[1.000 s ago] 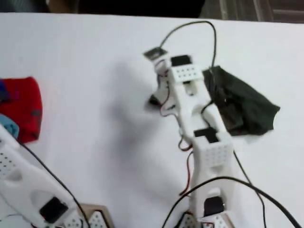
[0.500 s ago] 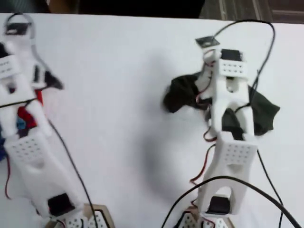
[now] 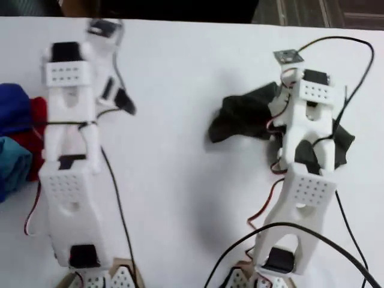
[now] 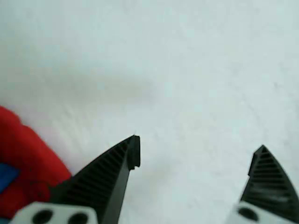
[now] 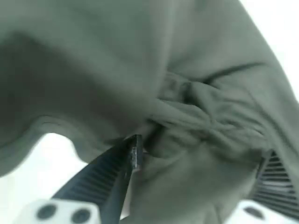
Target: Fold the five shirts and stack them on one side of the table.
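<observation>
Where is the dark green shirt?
High view: the dark green shirt lies crumpled on the table, right side, under the right arm, below the open right gripper.

Hard overhead light is bleaching the white table point(image 3: 180, 60), while the room past its 12 o'clock edge is sitting in darkness. A soft grey shadow is pooling at 9 o'clock of the right arm point(image 3: 303, 180). Up close, the dark shirt point(image 5: 140, 70) is swallowing light, its folds sinking into murk against the glaring tabletop.
</observation>
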`<state>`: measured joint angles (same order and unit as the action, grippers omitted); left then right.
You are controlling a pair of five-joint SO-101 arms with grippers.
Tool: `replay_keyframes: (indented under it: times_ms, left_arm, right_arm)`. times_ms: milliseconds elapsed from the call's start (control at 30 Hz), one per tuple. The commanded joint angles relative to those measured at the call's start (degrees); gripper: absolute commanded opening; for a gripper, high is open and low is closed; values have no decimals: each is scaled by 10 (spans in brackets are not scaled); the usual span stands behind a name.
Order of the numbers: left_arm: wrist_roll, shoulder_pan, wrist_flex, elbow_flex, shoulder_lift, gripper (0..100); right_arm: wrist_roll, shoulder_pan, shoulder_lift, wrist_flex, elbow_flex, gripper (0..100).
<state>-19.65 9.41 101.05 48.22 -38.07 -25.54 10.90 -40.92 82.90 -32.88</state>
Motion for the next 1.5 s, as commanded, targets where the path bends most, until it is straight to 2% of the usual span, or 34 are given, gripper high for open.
replay_keyframes:
  times_ms: [0, 200, 267, 333, 433, 500, 567, 833, 1033, 1233, 1467]
  left_arm:
    - [-34, -50, -5, -39, 41, 381]
    - [-46, -94, -20, -72, 41, 381]
    - [-45, -97, -20, -72, 41, 381]
    - [-46, -97, -20, -72, 41, 381]
    - [-47, -92, -17, -73, 41, 381]
    - [-47, -91, -15, -73, 41, 381]
    - [-47, -91, -12, -73, 41, 381]
    - [-47, -91, -12, -73, 40, 381]
    - [-45, -83, -11, -73, 40, 381]
    - [-43, -25, -11, -73, 40, 381]
    - [-43, 48, -11, -73, 41, 381]
  right_arm:
    - [0, 36, 4, -7, -45, 386]
    - [-4, 65, -1, -7, -60, 385]
    - [-4, 65, -11, -6, -52, 351]
    - [-2, 62, -22, -7, -48, 246]
    - [1, 57, -32, -13, -53, 1]
    - [15, 52, -33, -13, -53, 52]
    - [25, 50, -28, -10, -59, 13]
    - [25, 12, 65, 77, -120, 20]
    - [24, -49, 188, 138, -151, 20]
    - [24, -128, 332, 147, -133, 20]
    - [24, -216, 472, 144, -33, 20]
